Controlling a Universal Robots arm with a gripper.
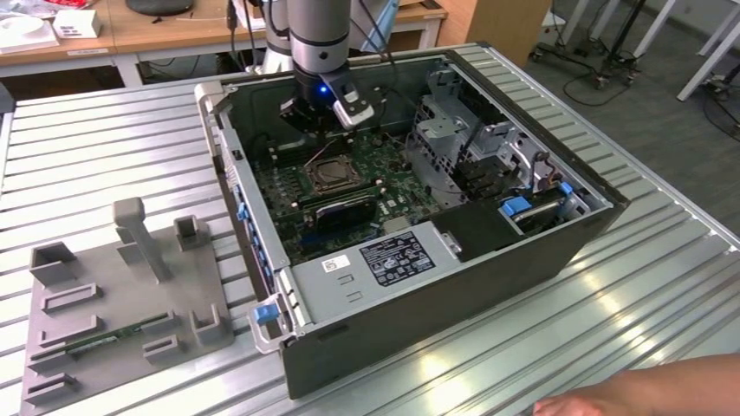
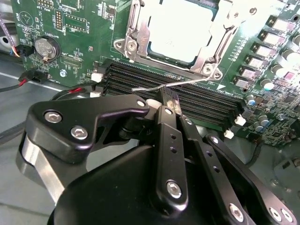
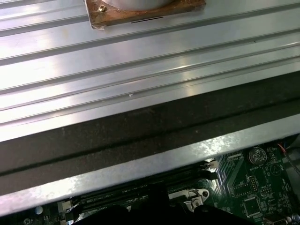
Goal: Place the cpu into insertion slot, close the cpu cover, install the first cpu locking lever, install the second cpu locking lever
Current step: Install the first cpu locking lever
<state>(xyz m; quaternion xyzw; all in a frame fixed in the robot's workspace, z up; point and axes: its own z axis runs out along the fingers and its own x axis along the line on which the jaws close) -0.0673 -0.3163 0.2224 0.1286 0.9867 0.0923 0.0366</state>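
Note the black jointed tool [image 2: 169, 99] closed narrow, tips on the thin silvery wire locking lever [image 2: 192, 83]. Press steadily, probably toward its latch, without slipping onto the flat silvery-grey square cpu [image 2: 176, 23] seated under the dark silvery hinged cover frame [image 2: 132, 28].

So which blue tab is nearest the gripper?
The blue tab on the case wall at the exterior view's left; the others are by the drive bay and the near corner.
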